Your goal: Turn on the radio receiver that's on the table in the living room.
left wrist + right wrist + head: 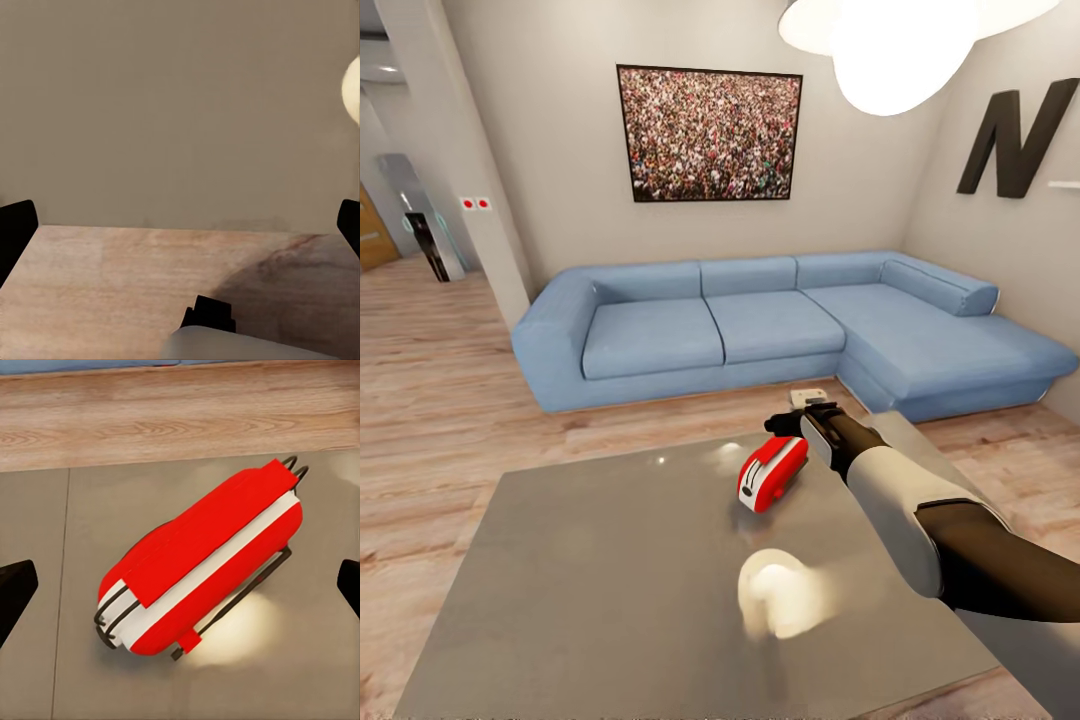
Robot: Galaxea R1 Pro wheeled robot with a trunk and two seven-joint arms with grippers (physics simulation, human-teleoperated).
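Radio (771, 473) lies on table (610, 580), toward far right edge, at your 1 o'clock. Your right gripper (810, 417) hovers just beyond it, fingers (16, 592) spread wide, nothing held, likely lining up for switch. Left gripper (180, 225) also spread, empty, facing floor.

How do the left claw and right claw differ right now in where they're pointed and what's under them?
The right claw looks down on the radio receiver lying on the grey table; the left claw faces wood floor and the bare table top, nothing of the task beneath it. The right arm reaches out over the table beside the receiver; the left is nowhere near it. Shared: both stand open, fingertips wide apart, holding nothing.
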